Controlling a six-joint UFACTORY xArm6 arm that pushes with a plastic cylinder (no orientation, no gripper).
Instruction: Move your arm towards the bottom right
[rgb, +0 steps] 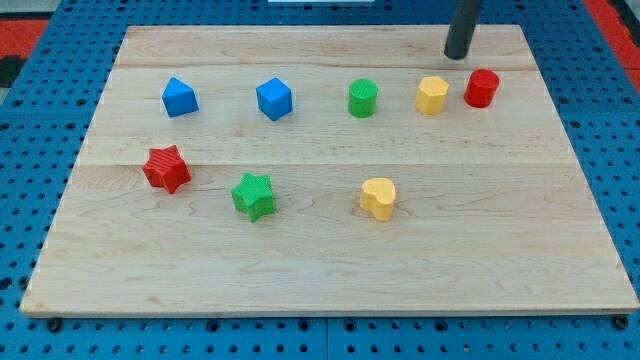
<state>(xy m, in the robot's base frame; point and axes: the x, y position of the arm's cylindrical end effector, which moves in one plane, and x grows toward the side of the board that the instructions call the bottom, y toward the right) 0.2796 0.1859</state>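
Presently, the wooden board (330, 250) serves as the only holder on the bench, resting on a blue perforated surface (30, 200), and it carries eight blocks. Along the upper row, from the view's left: a blue triangular block, a blue cube (274, 99), a green cylinder (363, 98), a yellow hexagonal block (432, 96) and a red cylinder (481, 88), the last two near each other but apart. Lower down lie a red star (167, 168), a green star (254, 195) and a yellow heart-like block (379, 198). The arm carries no gripper, only a dark rod; my tip (457, 56) stands near the board's top edge toward the top right corner, just above the yellow hexagonal block and the red cylinder, touching neither. The whole bottom strip of the board, and the bottom right corner in particular, lies open. Between my tip and that corner stands the red cylinder, close below it; the yellow heart-like block sits well to the view's left of that line.
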